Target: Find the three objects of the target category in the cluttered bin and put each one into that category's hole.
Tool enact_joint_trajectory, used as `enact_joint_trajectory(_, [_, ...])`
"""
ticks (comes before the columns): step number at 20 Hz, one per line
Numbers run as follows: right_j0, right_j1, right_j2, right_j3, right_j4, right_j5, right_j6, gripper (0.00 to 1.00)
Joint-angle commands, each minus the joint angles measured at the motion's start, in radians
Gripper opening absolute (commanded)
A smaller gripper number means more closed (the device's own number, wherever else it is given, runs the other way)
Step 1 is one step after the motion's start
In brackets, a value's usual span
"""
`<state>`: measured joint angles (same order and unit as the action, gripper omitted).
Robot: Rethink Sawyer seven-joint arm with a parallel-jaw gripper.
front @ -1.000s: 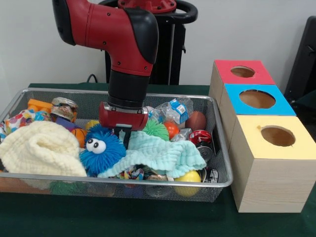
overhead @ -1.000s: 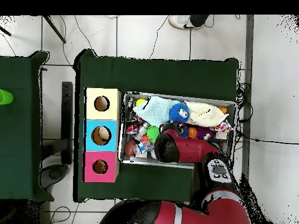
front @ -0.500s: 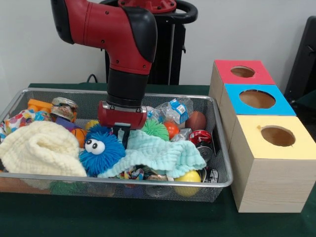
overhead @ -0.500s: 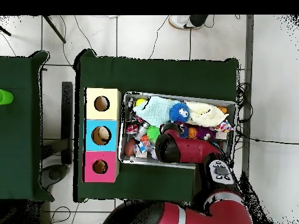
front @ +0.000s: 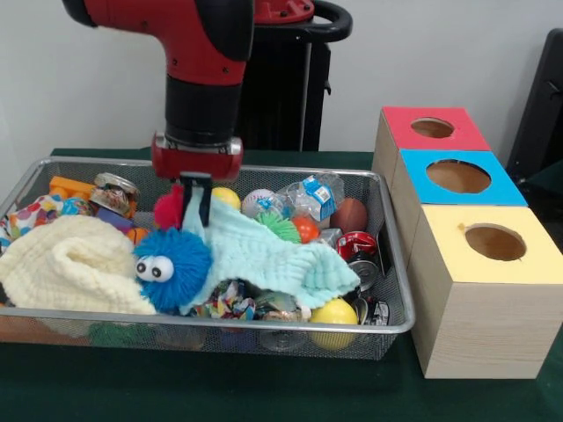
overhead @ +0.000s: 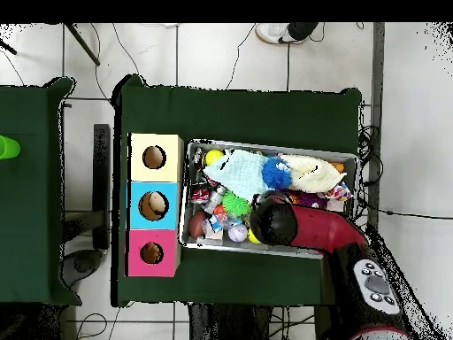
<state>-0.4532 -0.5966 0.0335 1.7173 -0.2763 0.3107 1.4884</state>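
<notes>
The wire mesh bin is full of mixed clutter; it also shows in the overhead view. My gripper hangs above the bin's middle, shut on a corner of the mint-green cloth, which it holds pulled up. A red fuzzy thing sits right beside the gripper. A blue fuzzy toy with eyes lies just below it. The hole in the red-faced box is at the right rear, apart from the gripper, and shows in the overhead view. From overhead the arm hides the gripper.
A cream cloth fills the bin's left. Cans, a plastic bottle, a brown ball and a yellow ball lie at its right. The blue-faced box and yellow-faced box stand next to the red one.
My gripper has risen and moved left in the front view, pulling the mint cloth's corner up. A yellow ball and a pale ball behind it are uncovered. The blue toy slid slightly left.
</notes>
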Motion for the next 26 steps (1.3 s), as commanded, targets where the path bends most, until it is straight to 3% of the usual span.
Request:
enact_joint_trajectory(1, [-0.046, -0.210, 0.114, -0.039, 0.081, 0.486, -0.096, 0.00])
enact_joint_trajectory(8, [-0.052, -0.238, 0.134, -0.130, 0.061, 0.656, -0.110, 0.00])
enact_joint_trajectory(26, [-0.044, -0.258, 0.143, -0.233, 0.030, 0.841, -0.129, 0.00])
